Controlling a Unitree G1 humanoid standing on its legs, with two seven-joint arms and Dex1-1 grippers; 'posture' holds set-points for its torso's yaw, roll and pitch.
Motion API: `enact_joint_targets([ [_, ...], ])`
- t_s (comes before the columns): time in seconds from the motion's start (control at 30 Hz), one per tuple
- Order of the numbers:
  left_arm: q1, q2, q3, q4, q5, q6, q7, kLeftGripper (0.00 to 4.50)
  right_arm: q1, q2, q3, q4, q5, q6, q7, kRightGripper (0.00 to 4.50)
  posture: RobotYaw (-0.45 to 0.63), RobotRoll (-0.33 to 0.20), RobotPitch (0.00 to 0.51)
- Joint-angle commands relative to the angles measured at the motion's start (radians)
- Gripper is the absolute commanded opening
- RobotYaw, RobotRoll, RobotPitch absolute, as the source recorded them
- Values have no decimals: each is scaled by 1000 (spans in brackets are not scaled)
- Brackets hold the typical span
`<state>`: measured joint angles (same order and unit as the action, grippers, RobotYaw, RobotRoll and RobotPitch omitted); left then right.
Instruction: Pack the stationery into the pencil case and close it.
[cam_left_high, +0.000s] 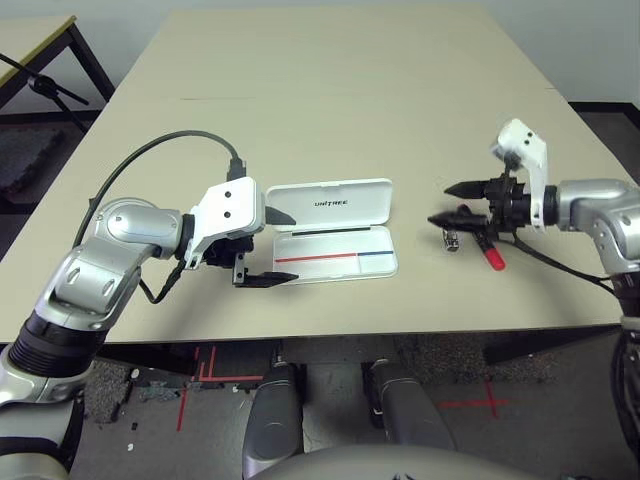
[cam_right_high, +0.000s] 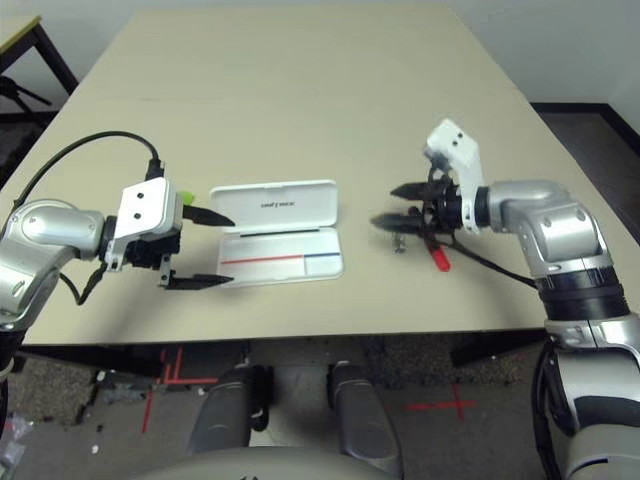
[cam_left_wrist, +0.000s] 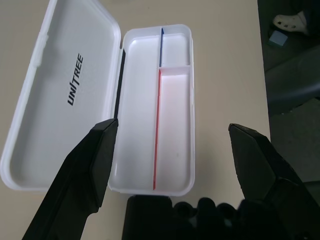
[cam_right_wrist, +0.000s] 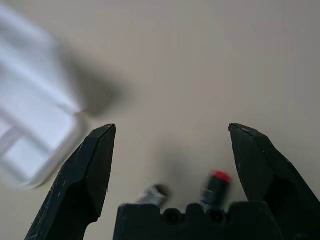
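beige table (cam_left_high: 330, 90), second table (cam_left_high: 35, 35) beyond, dark floor (cam_left_high: 40, 160)

The two eye views look from the robot's head, forward and down on the table (cam_left_high: 330, 110), from far enough to hold both arms. They share almost the same scene; the right eye view sits a little to the right, so everything lies more to the left in it.

The left wrist view looks along the left gripper (cam_left_wrist: 172, 150), close above the open pencil case (cam_left_wrist: 172, 100), which lies just ahead of its spread fingers. The eye views share this case (cam_left_high: 335, 240).

The right wrist view looks along the right gripper (cam_right_wrist: 170, 155), low and near the table. The red marker (cam_right_wrist: 215, 185) and the clip (cam_right_wrist: 152, 195) lie between its fingers; the case corner (cam_right_wrist: 35, 135) is further ahead, to one side.
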<state>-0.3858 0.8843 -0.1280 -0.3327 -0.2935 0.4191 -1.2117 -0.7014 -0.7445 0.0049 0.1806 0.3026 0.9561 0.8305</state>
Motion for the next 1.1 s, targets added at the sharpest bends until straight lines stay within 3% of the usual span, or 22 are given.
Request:
enact_joint_targets([
  [0.03,-26,-15,-21,43,10,-20,-2,4457,-6,-8,2,56,-35,85,-71,4500,-59,0,123],
  [0.77,-75,-33,-62,59,31,-12,-4,4457,100,-38,127,76,-57,136,-43,4500,-55,0,114],
  [0.87,-78,-33,-64,57,31,-8,-4,4500,95,-38,125,105,-75,119,-50,3862,-55,0,112],
  [1.1,-82,-33,-66,61,33,-7,-6,4500,65,-67,108,151,-100,81,-38,1314,-59,0,114],
])
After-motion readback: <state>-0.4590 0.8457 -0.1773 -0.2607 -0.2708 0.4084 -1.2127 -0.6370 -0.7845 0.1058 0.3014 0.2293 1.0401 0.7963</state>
